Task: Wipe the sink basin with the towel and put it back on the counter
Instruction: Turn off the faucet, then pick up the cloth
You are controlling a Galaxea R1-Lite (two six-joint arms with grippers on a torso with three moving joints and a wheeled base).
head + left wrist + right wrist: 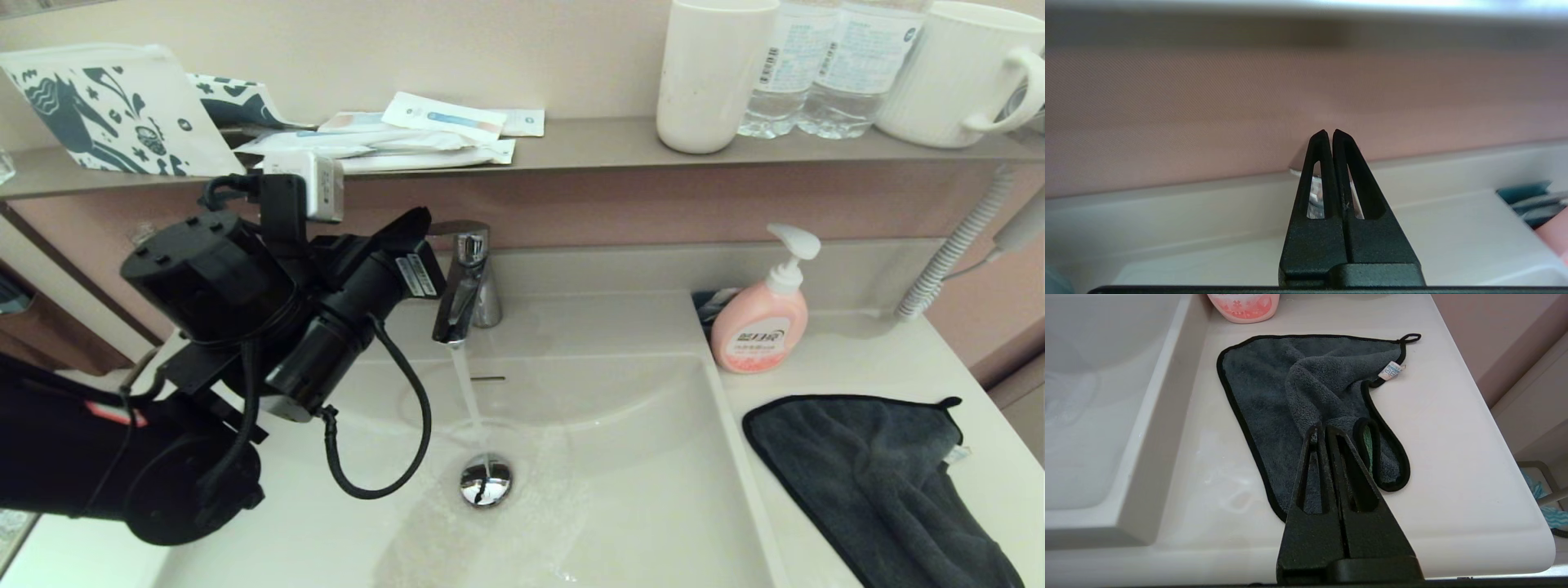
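Running tap water (469,392) gets shown only overhead; up close, the towel (1306,396) is seen crumpled on the counter (1453,457), both the left gripper (1329,132) and right gripper (1323,428) clenched empty.

Bathroom: vanity sink basin (637,490), soap dispenser (763,318).

Towel (873,482) lies on counter (971,384) right of sink basin (653,457), soap bottle (763,318) behind it

Soft, even indoor light; the left wrist view is blurred behind the gripper.
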